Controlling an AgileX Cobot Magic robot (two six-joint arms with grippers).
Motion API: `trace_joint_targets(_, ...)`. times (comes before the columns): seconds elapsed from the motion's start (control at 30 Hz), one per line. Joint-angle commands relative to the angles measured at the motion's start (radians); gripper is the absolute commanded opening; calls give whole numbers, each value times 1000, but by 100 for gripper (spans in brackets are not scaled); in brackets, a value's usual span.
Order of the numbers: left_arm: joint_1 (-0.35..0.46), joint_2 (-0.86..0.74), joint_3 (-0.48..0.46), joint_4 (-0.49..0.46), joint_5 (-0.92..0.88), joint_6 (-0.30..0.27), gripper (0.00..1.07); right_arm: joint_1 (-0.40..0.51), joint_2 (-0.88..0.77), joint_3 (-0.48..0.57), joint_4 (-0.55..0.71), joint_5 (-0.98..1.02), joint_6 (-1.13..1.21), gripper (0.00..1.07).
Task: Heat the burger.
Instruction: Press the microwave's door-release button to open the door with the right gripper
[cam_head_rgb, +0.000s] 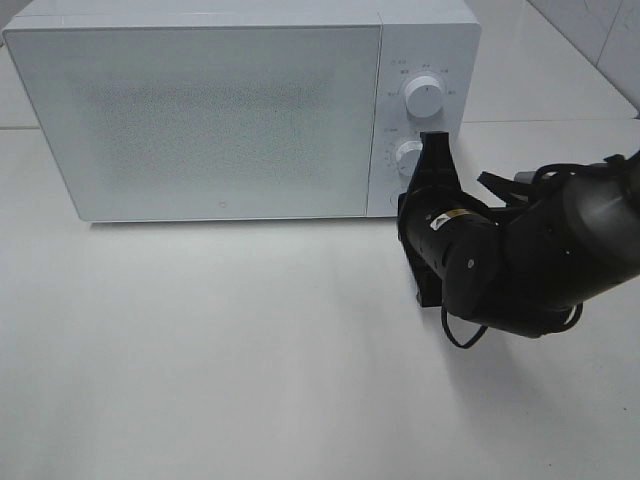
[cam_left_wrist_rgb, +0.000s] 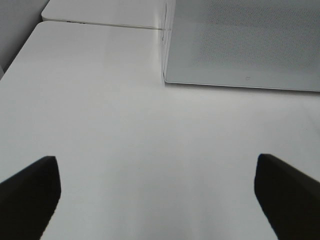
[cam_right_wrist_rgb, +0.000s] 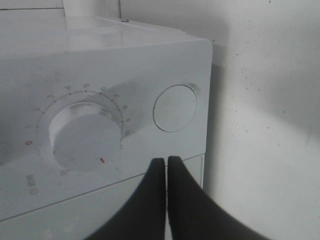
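We look down on a white microwave standing at the back of a white table, its frosted door shut flat against the body. We cannot tell where the burger is: no view shows it, and we cannot see through the door. On the control panel at the right of the door we see an upper knob and, below it, a lower knob. The right arm comes in from the right side of the table and bends toward that panel, with its dark wrist low in front of the microwave's right end. The right gripper has its two black fingers pressed together with nothing between them. In the wrist view their tips point at the panel between the lower knob, which has a numbered scale and a small red mark, and a flat round button close to the panel's corner. We cannot tell whether the tips touch the panel. The left gripper appears only in its own wrist view. Its fingers stand spread far apart over bare table and hold nothing, and the lower front corner of the microwave lies well ahead of them.
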Motion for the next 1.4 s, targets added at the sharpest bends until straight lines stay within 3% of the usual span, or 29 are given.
trace_joint_targets(0.03, 3, -22, 1, -8, -5, 0, 98, -16, 30, -40, -8, 10, 1, 0)
trace_joint_targets(0.47, 3, -22, 1, -8, -5, 0, 98, -74, 125, -156, 1, 52, 0, 0)
trace_joint_targets(1.4, 3, -22, 1, -8, -5, 0, 98, -97, 172, -225, 14, -35, -36, 0)
